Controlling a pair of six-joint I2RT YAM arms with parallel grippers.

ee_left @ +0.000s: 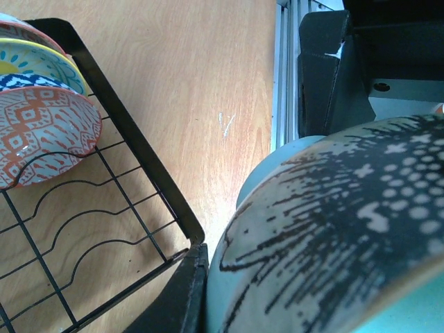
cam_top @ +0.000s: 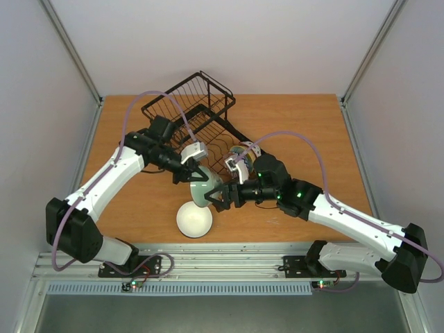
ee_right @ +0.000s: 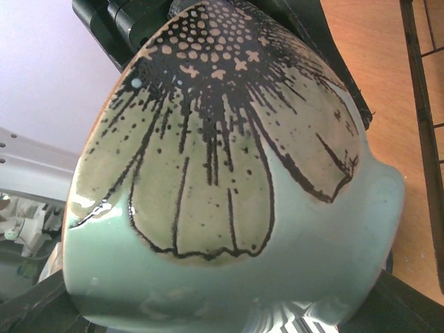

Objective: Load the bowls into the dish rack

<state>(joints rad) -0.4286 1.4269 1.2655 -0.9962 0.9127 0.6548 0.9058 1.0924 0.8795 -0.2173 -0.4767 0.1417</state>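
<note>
The pale mint green bowl (cam_top: 203, 189), with a black flower print, hangs tilted above the table between both grippers. My left gripper (cam_top: 193, 171) is shut on it; one finger (ee_left: 182, 291) presses against its edge, the other is hidden behind the bowl (ee_left: 333, 236). My right gripper (cam_top: 223, 195) has closed on the bowl, its jaws held wide on either side of it. The white bowl (cam_top: 194, 220) sits upright on the table near the front. The black wire dish rack (cam_top: 198, 114) holds the pink-red bowl (ee_left: 41, 132), a yellow-centred bowl (ee_left: 35, 59) and a blue-patterned one on edge.
The rack's front rail (ee_left: 139, 152) runs close beside my left gripper (ee_left: 291, 277). The rack edge (ee_right: 418, 83) also shows to the right of my right gripper (ee_right: 222, 305). Both arms cross in front of the rack. Grey walls enclose the table.
</note>
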